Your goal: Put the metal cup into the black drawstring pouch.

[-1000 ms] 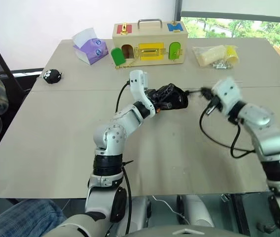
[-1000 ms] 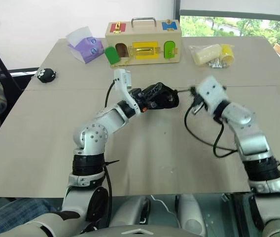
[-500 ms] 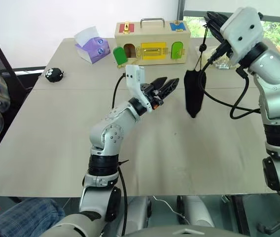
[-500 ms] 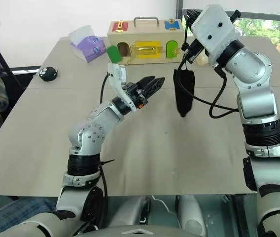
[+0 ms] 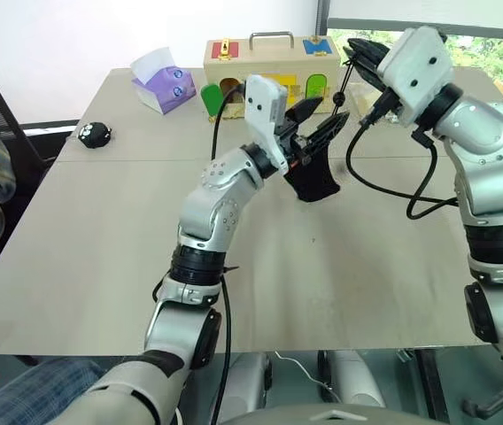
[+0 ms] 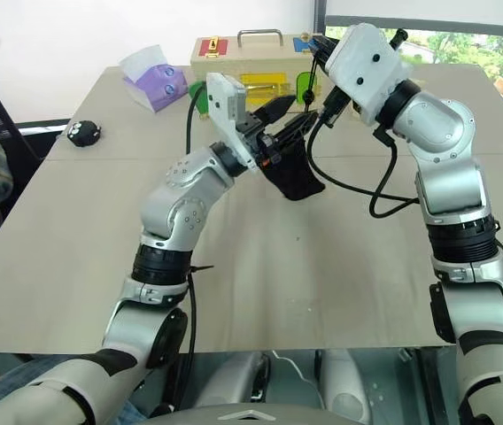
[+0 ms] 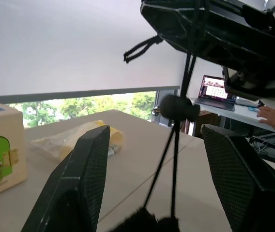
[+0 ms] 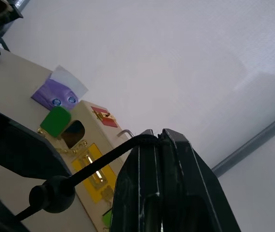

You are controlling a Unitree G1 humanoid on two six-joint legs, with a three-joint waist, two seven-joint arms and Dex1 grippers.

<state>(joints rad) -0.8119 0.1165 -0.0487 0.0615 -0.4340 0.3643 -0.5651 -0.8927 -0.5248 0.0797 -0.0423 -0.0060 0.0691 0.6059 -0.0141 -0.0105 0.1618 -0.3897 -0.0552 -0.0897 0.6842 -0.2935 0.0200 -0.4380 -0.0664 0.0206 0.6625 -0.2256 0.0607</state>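
- Cord (image 8: 103,162) is being pinched in the right gripper (image 6: 321,55)'s closed jaws; slipping would drop the black drawstring pouch (image 5: 312,177) hanging over the worktop (image 5: 101,248).
- Left gripper (image 5: 322,124)'s wide, empty jaws are flanking the pouch top; closing could snag the toggle (image 7: 177,107).
- Metal cup cannot be made out; presumably inside.

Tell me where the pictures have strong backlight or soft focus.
Left wrist view: the white wall and window glare behind, so the drawstring toggle looks like a silhouette. Right wrist view: the right gripper is near and soft. Left eye view: even light, faint shadow under the black drawstring pouch.

No readable lettering anywhere here. The wooden box (image 5: 269,73) shows only coloured flaps and brass latches. The laptop screen (image 7: 213,88) at right is too small to read.
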